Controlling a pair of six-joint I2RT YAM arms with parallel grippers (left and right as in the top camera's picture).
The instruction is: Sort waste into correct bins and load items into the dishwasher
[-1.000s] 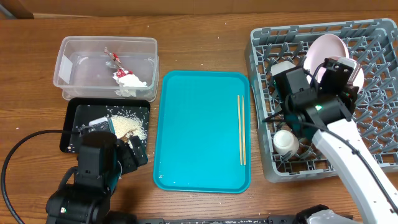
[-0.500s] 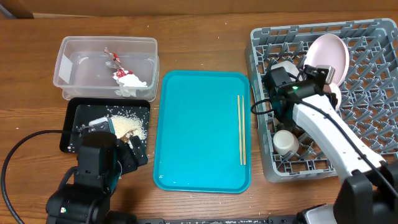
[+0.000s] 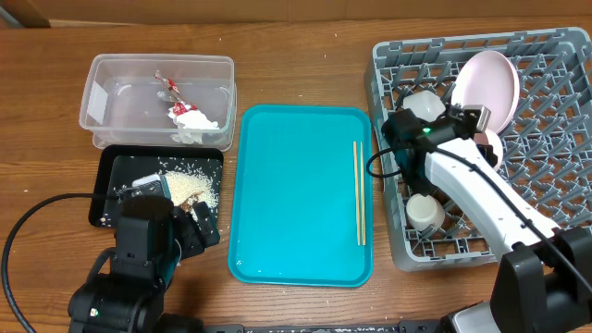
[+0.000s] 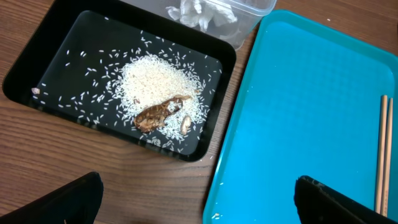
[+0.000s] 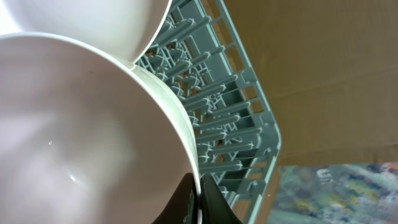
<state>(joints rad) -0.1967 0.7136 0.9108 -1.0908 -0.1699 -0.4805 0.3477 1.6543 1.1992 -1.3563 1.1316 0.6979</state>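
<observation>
The grey dishwasher rack [image 3: 546, 139] stands at the right. A pink bowl [image 3: 490, 83] stands on edge in it, and a small white cup [image 3: 425, 213] sits near its front left. My right gripper [image 3: 470, 125] [image 5: 198, 208] is shut on the rim of a pale bowl [image 5: 68, 143], just below the pink bowl. Two chopsticks [image 3: 358, 192] [image 4: 380, 155] lie on the teal tray [image 3: 296, 194]. The black tray [image 4: 56, 68] holds rice [image 4: 155, 81] and brown scraps [image 4: 157, 115]. A red wrapper [image 3: 173, 91] and a white napkin [image 3: 196, 122] lie in the clear tub [image 3: 111, 69]. My left gripper [image 4: 199, 208] [image 3: 190, 231] hangs open and empty over the table's front.
A second white dish [image 3: 422, 102] rests upside down at the rack's left side. Rack pegs [image 5: 217, 106] stand close behind the held bowl. Stray rice grains [image 3: 208, 213] lie on the wood by the black tray. A black cable [image 3: 28, 231] loops at the front left.
My right arm has lowered into the rack, carrying the pale bowl down beside the pink bowl. The left arm has not moved.
</observation>
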